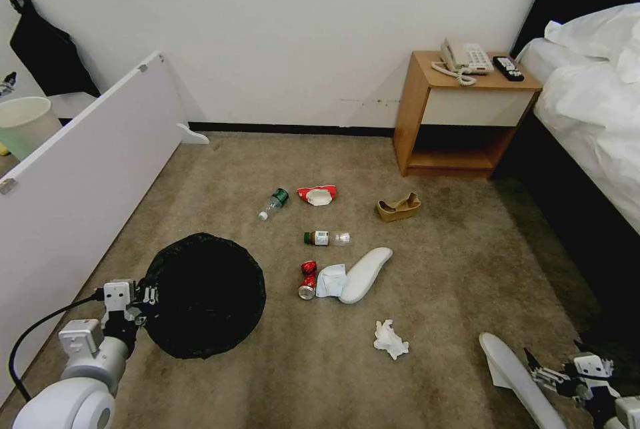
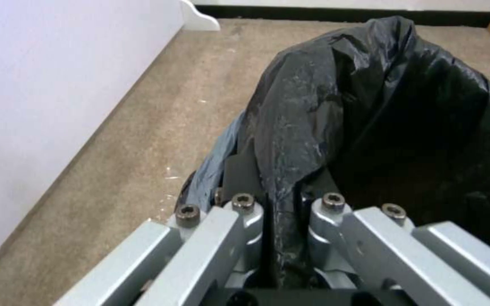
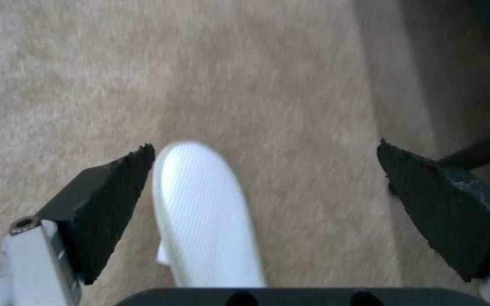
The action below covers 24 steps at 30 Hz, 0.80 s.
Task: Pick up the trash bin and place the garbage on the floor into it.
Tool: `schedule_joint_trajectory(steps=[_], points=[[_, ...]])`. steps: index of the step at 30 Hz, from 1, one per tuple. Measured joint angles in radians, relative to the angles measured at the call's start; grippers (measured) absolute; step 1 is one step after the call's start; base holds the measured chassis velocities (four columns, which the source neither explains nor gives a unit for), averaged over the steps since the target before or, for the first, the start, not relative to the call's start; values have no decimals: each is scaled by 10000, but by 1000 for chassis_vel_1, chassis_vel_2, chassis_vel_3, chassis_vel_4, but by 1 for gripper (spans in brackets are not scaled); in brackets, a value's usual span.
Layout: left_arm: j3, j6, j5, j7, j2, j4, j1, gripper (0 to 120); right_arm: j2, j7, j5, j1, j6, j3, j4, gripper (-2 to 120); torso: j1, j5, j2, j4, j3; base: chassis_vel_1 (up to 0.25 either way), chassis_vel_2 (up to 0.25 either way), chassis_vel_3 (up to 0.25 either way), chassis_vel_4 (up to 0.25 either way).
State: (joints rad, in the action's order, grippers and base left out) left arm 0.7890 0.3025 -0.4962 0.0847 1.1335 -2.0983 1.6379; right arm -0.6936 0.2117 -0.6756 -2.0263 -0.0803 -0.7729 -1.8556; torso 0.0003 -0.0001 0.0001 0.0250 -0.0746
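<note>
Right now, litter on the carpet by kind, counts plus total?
slippers: 2, second one by the right gripper
bottles: 2, second
red can: 1
red-and-white wrapper: 1
tissues: 2, second
brown paper bag: 1
Total: 9

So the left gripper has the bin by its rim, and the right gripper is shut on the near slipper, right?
Not quite. The left gripper does hold the bin by its rim, but the right gripper is open: the right wrist view shows its fingers spread wide, with the near slipper lying between them, close to one pad, not clamped.
</note>
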Motion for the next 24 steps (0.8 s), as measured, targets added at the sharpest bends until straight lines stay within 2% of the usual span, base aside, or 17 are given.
schedule_joint_trajectory(steps=[1,2,3,4,6,7,9,10,13,17,19,24], points=[[20,0,-6,0,6,32,-7,4,362,312,-650,62,-195,243,-22,100,0,2,0,-3,0,0,0,0,0],[20,0,-6,0,6,32,-7,4,362,312,-650,62,-195,243,-22,100,0,2,0,-3,0,0,0,0,0],[51,-6,-6,2,22,90,-11,4,802,660,-1344,137,-415,545,-6,100,0,4,0,-2,1,0,0,0,0],[51,-6,-6,2,22,90,-11,4,802,660,-1344,137,-415,545,-6,100,0,4,0,-2,1,0,0,0,0],[76,-22,0,-6,55,197,-24,4,1495,1073,-2117,150,-641,932,79,100,0,3,0,-1,0,0,0,0,0],[76,-22,0,-6,55,197,-24,4,1495,1073,-2117,150,-641,932,79,100,0,3,0,-1,0,0,0,0,0],[80,-54,36,-41,106,331,-73,4,2211,1360,-2640,51,-822,1171,170,100,0,1,0,0,0,0,0,0,0],[80,-54,36,-41,106,331,-73,4,2211,1360,-2640,51,-822,1171,170,100,0,1,0,0,0,0,0,0,0],[61,-87,104,-63,186,461,-160,4,2876,1555,-3039,5,-1153,1265,170,100,0,1,0,0,1,0,0,0,0],[44,-91,126,-64,251,506,-204,4,3295,1557,-3202,-5,-1416,1294,170,100,0,2,0,1,1,0,0,0,0],[48,-106,150,-65,329,546,-219,4,3733,1547,-3264,-36,-1748,1349,206,100,0,-1,0,-1,0,0,0,0,0],[94,-144,217,-82,446,602,-198,4,4018,1500,-3251,186,-2040,1591,337,100,0,2,0,0,1,0,0,0,0]])
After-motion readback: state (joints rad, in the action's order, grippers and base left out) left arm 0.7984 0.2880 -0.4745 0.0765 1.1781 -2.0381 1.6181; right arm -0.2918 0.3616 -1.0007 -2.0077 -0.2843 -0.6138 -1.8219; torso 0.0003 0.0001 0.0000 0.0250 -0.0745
